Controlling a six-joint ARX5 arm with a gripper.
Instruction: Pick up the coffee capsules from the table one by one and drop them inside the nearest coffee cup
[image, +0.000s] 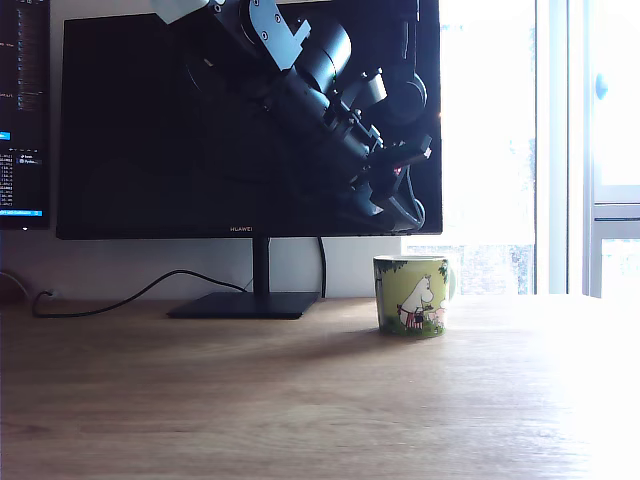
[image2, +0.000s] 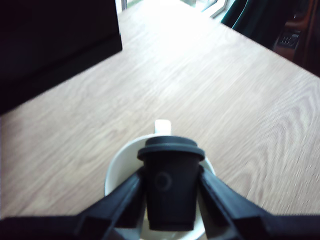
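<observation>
End effector (image2: 167, 200) clamped on the dark coffee capsule (image2: 170, 185) — fingers (image2: 120, 200) pinch its tapered sides below the rim, hanging directly above the mug's (image2: 114, 172) pale mouth. Capsule likely light, stiff, thin-walled and smooth; a side grip under the rim looks safest. Mug (image: 412, 295) stands on the worktop (image: 250, 400), towards its far edge, near the monitor (image: 200, 130) stand — nothing blocks the drop. Cream capsule not visible.

Daylight floods from the window (image: 490, 130) at three o'clock, blown out to white; the monitor (image: 150, 130) stays near black. The wrist view is soft; glare whitens the table (image2: 170, 20) at twelve o'clock.
</observation>
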